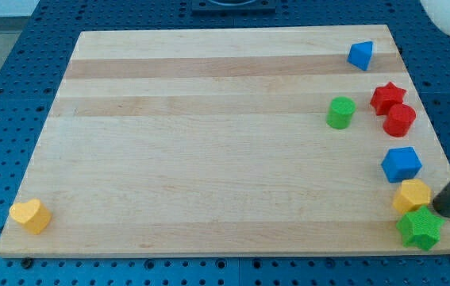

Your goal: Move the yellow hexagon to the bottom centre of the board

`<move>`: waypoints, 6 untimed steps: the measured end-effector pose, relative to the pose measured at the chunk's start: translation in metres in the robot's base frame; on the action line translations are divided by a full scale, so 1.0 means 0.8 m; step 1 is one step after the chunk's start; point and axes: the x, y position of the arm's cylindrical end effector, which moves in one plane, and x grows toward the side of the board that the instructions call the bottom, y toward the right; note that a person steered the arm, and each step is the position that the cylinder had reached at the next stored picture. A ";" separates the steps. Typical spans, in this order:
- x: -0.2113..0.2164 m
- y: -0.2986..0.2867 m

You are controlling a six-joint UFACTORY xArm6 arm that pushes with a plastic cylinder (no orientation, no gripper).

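The yellow hexagon [412,195] lies near the board's right edge, low in the view, between a blue block [401,164] above it and a green star [421,229] below it. My tip [444,211] is the lower end of the dark rod that enters from the view's right. It stands just right of the yellow hexagon, close to it or touching it, and just above the green star.
A yellow heart [30,214] sits at the board's bottom left corner. A green cylinder [340,112], a red star [387,97], a red cylinder [399,120] and a blue triangular block [360,55] stand at the upper right. The wooden board [209,159] lies on a blue pegboard.
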 end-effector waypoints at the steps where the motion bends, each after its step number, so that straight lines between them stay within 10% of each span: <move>1: -0.014 -0.040; 6: -0.074 -0.198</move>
